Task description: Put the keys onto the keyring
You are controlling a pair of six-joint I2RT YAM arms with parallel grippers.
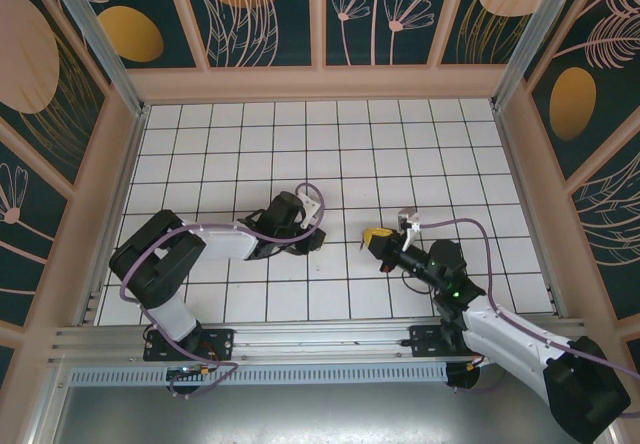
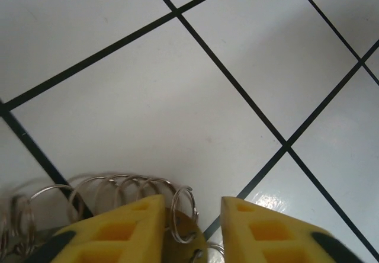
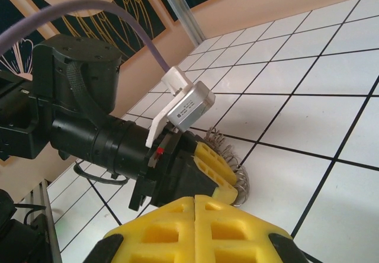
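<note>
Standing apart, the left claw (image 2: 192, 209) has blocky yellow fingers (image 2: 127, 230) flanking the keyring (image 2: 182, 214), thin silver wire loops chained together on the glossy white tiled desk (image 2: 177, 97), mid-scene. Just right, the right claw (image 3: 195, 215) is pressed together.

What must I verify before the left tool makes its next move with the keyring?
1. Left tool jaws apart: ok.
2. Keyring in the gap between its fingers: ok, one ring stands there.
3. Key located: cannot tell, none shows clearly.
4. Right tool ready with a key: cannot tell; its fingers are pressed together and only a thin piece shows at their tips.
5. The two tools apart: ok, bare floor lies between them in the top view.
</note>
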